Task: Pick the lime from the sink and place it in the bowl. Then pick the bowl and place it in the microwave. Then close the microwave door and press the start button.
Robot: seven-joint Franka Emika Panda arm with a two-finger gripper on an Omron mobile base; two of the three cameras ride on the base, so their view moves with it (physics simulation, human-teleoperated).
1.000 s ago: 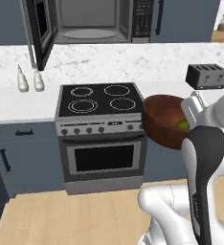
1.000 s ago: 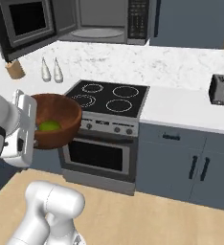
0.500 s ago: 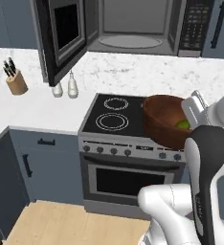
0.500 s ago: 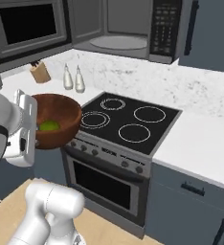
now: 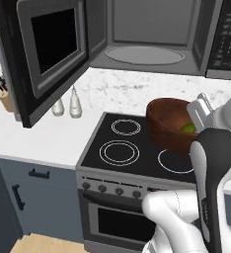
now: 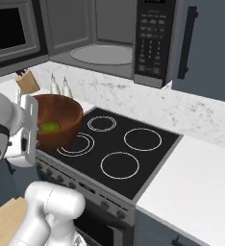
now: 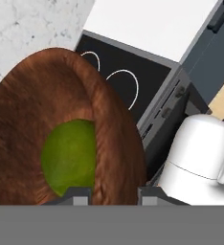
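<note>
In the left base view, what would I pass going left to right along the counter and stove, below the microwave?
knife block → two shakers → stove burners → bowl holding the lime

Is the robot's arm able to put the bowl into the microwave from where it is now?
Probably yes. The microwave door stands swung wide open, and the round glass tray inside is bare. The bowl, with the lime in it, is held over the stove, lower than the microwave's opening.
</note>
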